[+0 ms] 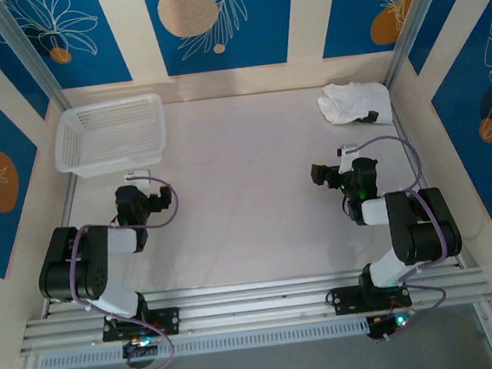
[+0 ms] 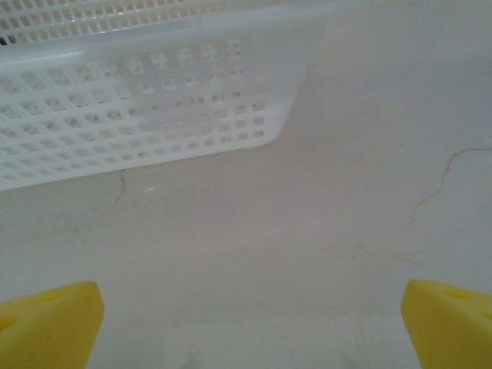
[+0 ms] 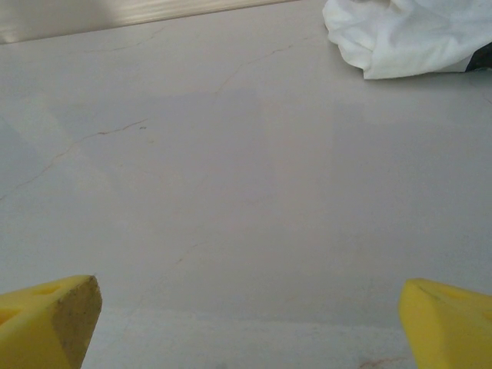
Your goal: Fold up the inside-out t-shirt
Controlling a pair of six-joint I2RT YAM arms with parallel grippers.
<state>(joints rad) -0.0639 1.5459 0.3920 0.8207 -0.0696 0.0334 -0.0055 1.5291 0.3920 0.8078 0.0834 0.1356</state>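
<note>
The inside-out t-shirt (image 1: 353,102) lies crumpled in a white heap at the back right of the table, with a small dark patch at its near edge. In the right wrist view the t-shirt (image 3: 407,34) sits far ahead and to the right. My right gripper (image 1: 350,150) hovers near the table, well short of the shirt, and is open (image 3: 250,319); bare table shows between its yellow fingertips (image 3: 446,323). My left gripper (image 1: 134,176) stands at the left, just in front of the basket. It is open (image 2: 250,323) and nothing lies between its yellow pads (image 2: 54,323).
A white plastic mesh basket (image 1: 110,135) stands at the back left, close ahead of the left gripper, its wall (image 2: 154,115) tall in that wrist view. Walls with metal posts close the table on three sides. The pale tabletop (image 1: 245,176) stretches between the arms.
</note>
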